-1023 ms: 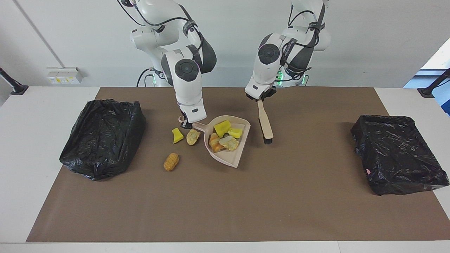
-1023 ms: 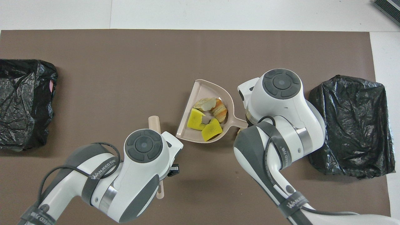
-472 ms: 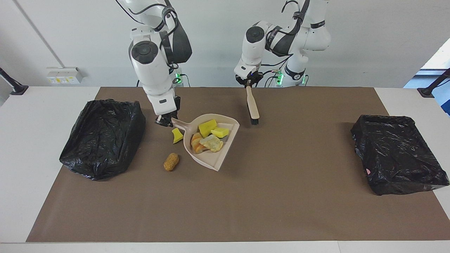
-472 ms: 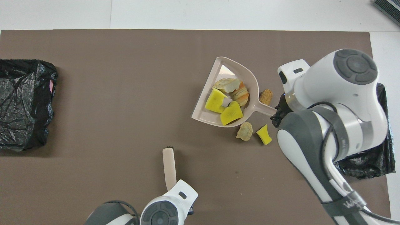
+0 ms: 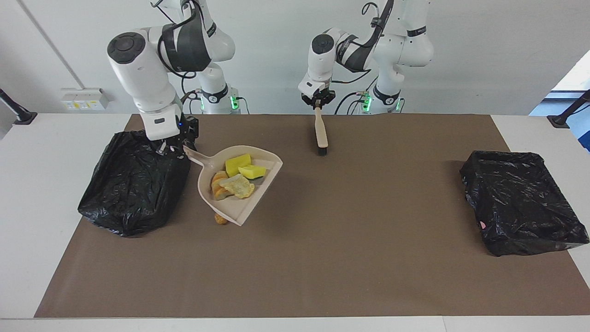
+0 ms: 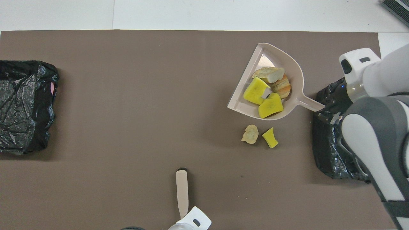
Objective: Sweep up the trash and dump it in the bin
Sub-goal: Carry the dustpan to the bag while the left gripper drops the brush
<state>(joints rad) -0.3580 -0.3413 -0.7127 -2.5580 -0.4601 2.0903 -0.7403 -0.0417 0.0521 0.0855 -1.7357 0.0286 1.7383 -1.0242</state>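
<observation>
Nearest the robots, the left gripper is clamped on the handle end of a brush, which hangs bristles-down over the brown mat close to the robots' edge; in the overhead view only the brush and the tip of that arm show. A little farther out, at the right arm's end, the right gripper pinches the tip of the handle of the beige dustpan, over the edge of the black-bagged bin there (the pan looks lifted off the mat, casting a shadow beneath it). Four pieces of the trash ride in the pan: two yellow sponge wedges and two crusty bread chunks. Two more pieces lie on the mat just outside the pan's rounded wall, on the robots' side of it: a pale crusty chunk and a small yellow wedge, close beside each other. A golden-brown piece peeks out from under the pan's rounded wall in the facing view, on the mat. A second black-bagged bin sits at the left arm's end, well apart from all of it.
</observation>
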